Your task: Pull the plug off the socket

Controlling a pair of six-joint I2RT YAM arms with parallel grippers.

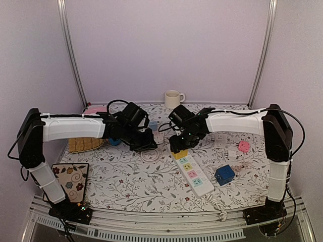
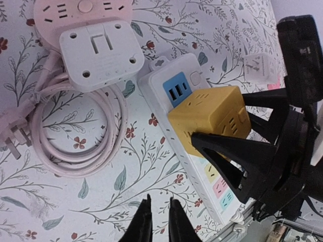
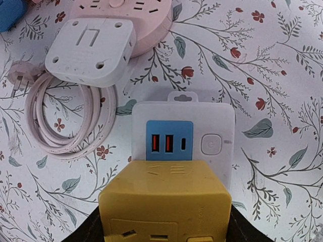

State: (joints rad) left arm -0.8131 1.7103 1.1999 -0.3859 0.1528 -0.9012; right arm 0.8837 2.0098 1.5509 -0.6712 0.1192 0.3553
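Right gripper (image 2: pixel 222 118): jaws apart, one on each side of the yellow cube-shaped plastic plug adapter (image 3: pixel 164 201). In the left wrist view the nearer finger (image 2: pixel 222 151) lies against the cube's side face. The opposite finger is partly hidden behind the cube, so I cannot tell whether the jaws are clamped on it or only bracket it.

Left gripper (image 2: pixel 159 222): jaws all but together with a thin slit between them and nothing in it. It hangs over bare bench, just beside the long edge of the strip.

Task item: the yellow cube sits flush on the far end of the long white plastic power strip (image 1: pixel 194 174), next to the strip's blue USB panel and round switch. No gap shows beneath the cube. The strip runs from about the middle of the floral-covered bench (image 1: pixel 131 181) towards the near right edge.

Surroundings: a pink round socket hub (image 2: pixel 83 10) with a white square adapter (image 2: pixel 101 55) on it and a coiled pale cord (image 2: pixel 81 136) lies just left of the strip's far end.

Progress: judged early. The approach is complete and the grip unconfirmed. The plug is not yet withdrawn, so the pull itself remains. The strip is not held down and may rise with the cube.
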